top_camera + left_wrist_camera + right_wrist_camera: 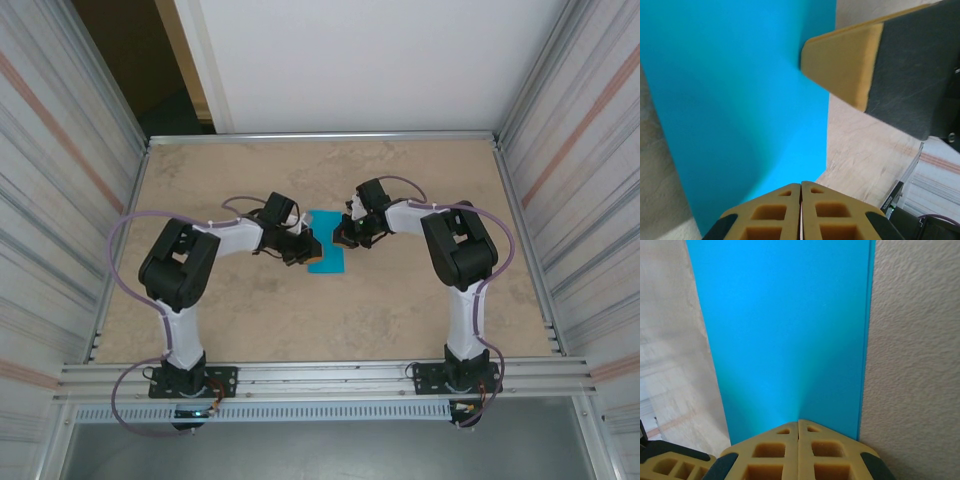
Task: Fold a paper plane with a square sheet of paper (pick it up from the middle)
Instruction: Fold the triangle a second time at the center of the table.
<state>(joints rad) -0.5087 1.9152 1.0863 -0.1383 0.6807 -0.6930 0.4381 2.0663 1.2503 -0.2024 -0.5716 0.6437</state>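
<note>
The square sheet of paper (327, 256) lies flat on the table as a narrow cyan-blue rectangle, apparently folded in half: in the right wrist view the sheet (785, 330) shows a second layer along its right edge. No dart shape is visible. My left gripper (305, 245) is shut, its closed tips (801, 184) over the paper's (735, 100) near edge. My right gripper (344, 236) is also shut, its tips (798, 421) by the middle of the sheet's right side. Whether either pair of tips touches the paper, I cannot tell. A right finger (845, 65) hangs over the paper in the left wrist view.
The beige table (400, 300) is walled by corrugated metal panels (60, 200) left and right and a metal rail (320, 375) in front. A left finger (670, 465) shows at the right wrist view's lower left corner.
</note>
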